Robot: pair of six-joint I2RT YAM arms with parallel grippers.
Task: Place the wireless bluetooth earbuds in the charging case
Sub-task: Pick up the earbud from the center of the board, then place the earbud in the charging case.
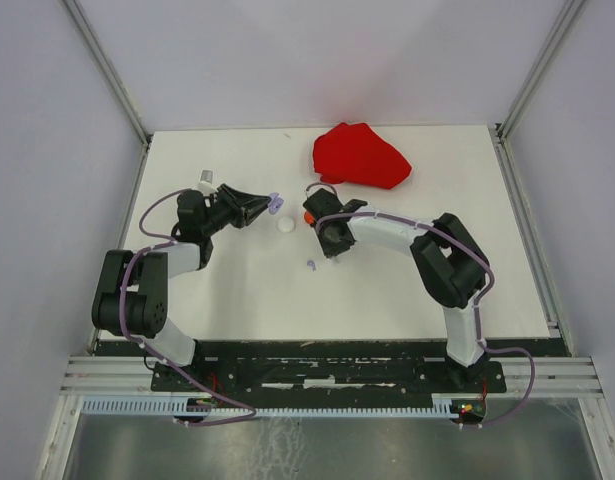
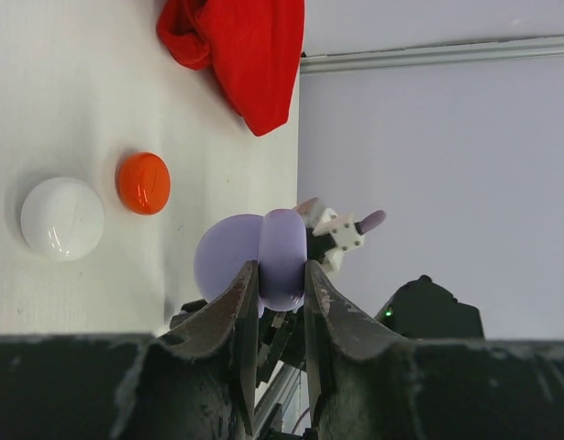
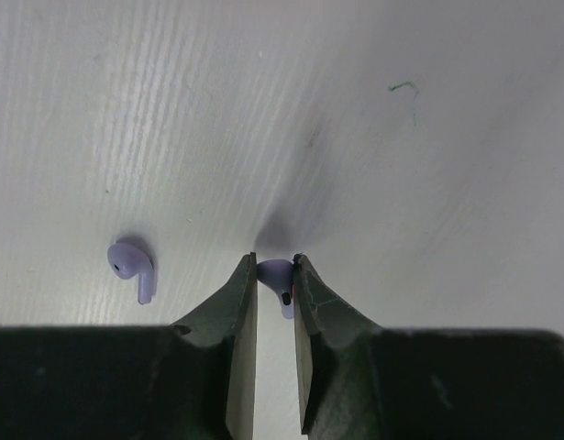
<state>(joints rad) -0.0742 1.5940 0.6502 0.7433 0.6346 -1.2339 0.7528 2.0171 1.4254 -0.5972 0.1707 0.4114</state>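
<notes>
My left gripper [image 2: 282, 271] is shut on an open lilac charging case [image 2: 263, 257], held above the table left of centre [image 1: 271, 205]. In the right wrist view my right gripper [image 3: 275, 263] is shut on a lilac earbud [image 3: 278, 275], fingertips down at the white table. A second lilac earbud [image 3: 133, 266] lies loose on the table a short way to the left of those fingers, and shows in the top view as a small lilac earbud [image 1: 311, 264] just below the right gripper [image 1: 325, 245].
A white round case [image 1: 285, 226] and an orange round case [image 1: 309, 216] sit between the two grippers; both show closed in the left wrist view, the white case [image 2: 61, 218] and the orange case [image 2: 143, 183]. A red cloth [image 1: 359, 156] lies at the back.
</notes>
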